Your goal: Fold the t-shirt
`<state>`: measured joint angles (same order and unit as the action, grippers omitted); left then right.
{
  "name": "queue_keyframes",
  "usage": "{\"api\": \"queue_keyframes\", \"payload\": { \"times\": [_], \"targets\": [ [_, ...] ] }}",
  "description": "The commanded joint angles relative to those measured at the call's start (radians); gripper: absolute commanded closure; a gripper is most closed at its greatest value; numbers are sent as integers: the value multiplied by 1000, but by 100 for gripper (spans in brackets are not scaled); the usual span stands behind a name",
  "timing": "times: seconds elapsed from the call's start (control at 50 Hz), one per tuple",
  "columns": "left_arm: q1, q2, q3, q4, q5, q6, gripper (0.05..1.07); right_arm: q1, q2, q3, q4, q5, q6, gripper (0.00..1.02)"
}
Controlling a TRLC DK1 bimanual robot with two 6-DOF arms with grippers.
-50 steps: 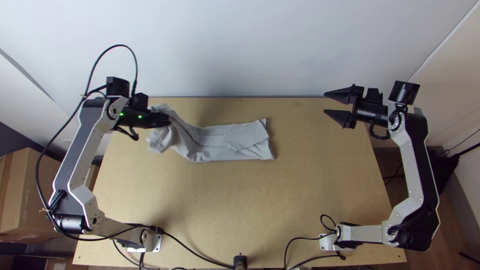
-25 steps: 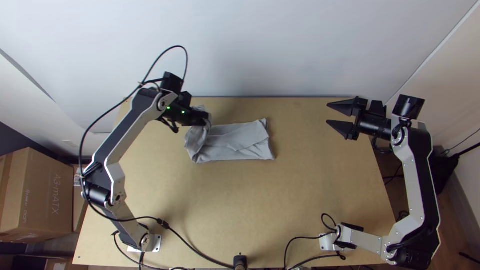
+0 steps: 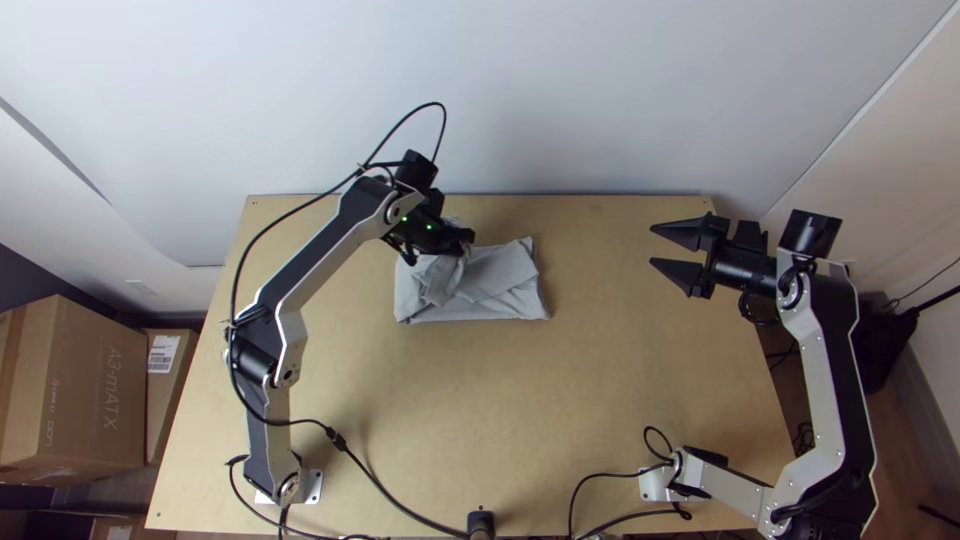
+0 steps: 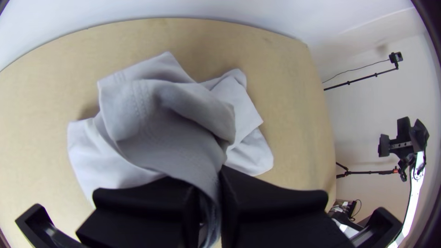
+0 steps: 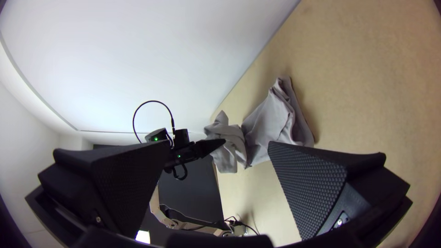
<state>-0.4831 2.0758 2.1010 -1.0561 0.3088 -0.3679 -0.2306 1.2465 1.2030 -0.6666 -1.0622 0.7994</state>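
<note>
My left gripper (image 3: pixel 468 238) is over the back part of the grey t-shirt (image 3: pixel 505 285), which lies in a folded strip at the middle back of the table. In the left wrist view the fingers of my left gripper (image 4: pixel 219 197) are shut on a bunched end of the t-shirt (image 4: pixel 170 133), lifted and draped over the rest. My right gripper (image 3: pixel 652 248) stands open off to the right, apart from the cloth. In the right wrist view, my right gripper (image 5: pixel 218 144) has a wide gap between its fingers, with the t-shirt (image 5: pixel 271 119) farther off.
The wooden table (image 3: pixel 430 420) meets a pale wall along its back edge. Black cables (image 3: pixel 385 500) run over its near edge. Cardboard boxes (image 3: pixel 85 385) stand beyond the left edge.
My left gripper has moved to the right, carrying the t-shirt's left end over onto the rest, so the cloth covers a shorter stretch. The right gripper has shifted slightly toward the near edge, still open.
</note>
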Motion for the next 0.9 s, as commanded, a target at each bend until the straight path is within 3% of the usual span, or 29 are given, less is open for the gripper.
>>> {"api": "queue_keyframes", "payload": {
  "times": [0.0,0.2,0.24,0.3,0.34,0.54,0.74,0.88],
  "targets": [
    [-25,63,88,5,0,-46,105,-7,-27,-34,-2,7,-14,5],
    [-71,147,152,67,-2,-89,100,-6,-36,-54,-2,25,-14,5],
    [-81,165,166,91,0,-117,82,-3,-38,-63,-2,30,-14,5],
    [-104,191,180,140,9,-134,33,4,-44,-76,-2,42,-19,5],
    [-120,207,194,160,24,-134,10,10,-45,-83,-2,53,-20,5],
    [-158,198,212,298,72,-217,9,89,-42,-123,-1,133,-58,5],
    [-138,83,205,289,88,-230,9,221,22,-154,44,220,-95,5],
    [-89,-14,198,234,99,-224,9,352,122,-122,87,366,-117,5]
  ]
}}
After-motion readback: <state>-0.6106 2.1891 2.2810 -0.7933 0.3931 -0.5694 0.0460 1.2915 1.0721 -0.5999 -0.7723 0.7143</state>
